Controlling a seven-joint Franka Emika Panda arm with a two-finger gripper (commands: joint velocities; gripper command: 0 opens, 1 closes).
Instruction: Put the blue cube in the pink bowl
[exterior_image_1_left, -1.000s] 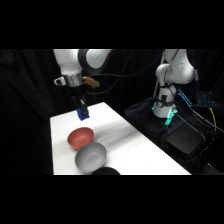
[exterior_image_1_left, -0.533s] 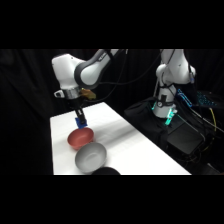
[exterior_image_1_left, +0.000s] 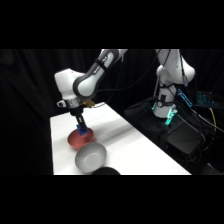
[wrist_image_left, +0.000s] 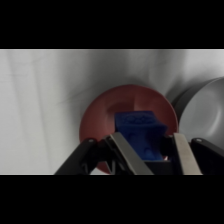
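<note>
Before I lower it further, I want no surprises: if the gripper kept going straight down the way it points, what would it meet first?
Most likely the pink bowl: the gripper, shut on the blue cube, hangs right over its inside. The grey bowl lies beside, off that line. The remaining gap is unclear.

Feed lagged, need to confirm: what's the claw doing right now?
Claw: closed on the blue cube, held over the pink bowl.

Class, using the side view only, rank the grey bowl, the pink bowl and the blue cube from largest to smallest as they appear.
1. Grey bowl, though it sits nearer the camera, so its lead over the pink bowl is unsure.
2. Pink bowl, partly hidden by the gripper.
3. Blue cube, clearly smallest, held between the fingers.
</note>
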